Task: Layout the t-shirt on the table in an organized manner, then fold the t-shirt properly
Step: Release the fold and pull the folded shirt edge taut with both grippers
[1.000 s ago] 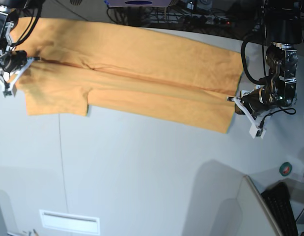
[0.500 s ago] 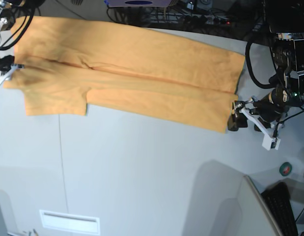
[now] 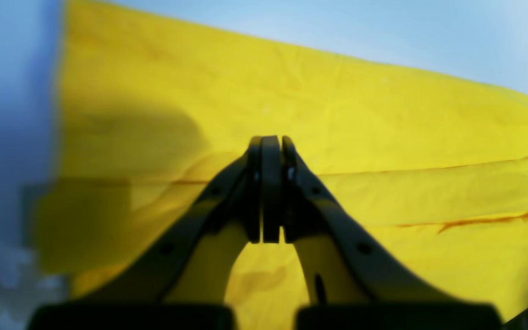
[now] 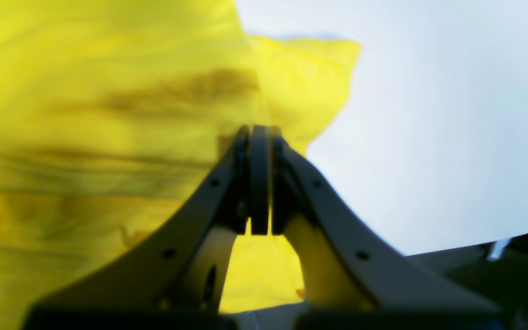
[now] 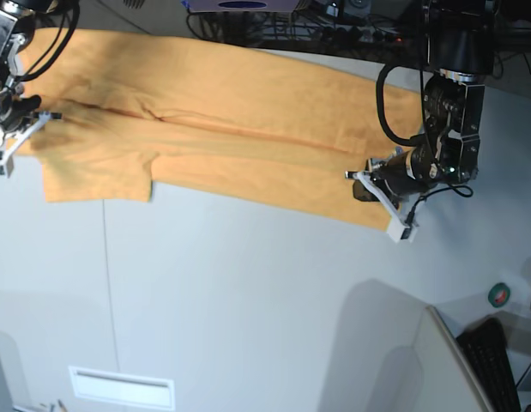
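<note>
I see the t-shirt (image 5: pixel 222 129) lying folded lengthwise across the far half of the surface (image 5: pixel 248 300). Both tools are closed, empty: left tool (image 5: pixel 368 184) over the right-hand hem, right tool (image 5: pixel 29 129) at the left end. It looks light and limp; I'd pinch doubled edges at the corners.

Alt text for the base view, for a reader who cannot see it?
A light-orange t-shirt lies folded lengthwise across the far side of a pale table. The left end effector sits shut over one end, the right end effector shut at the other.
</note>
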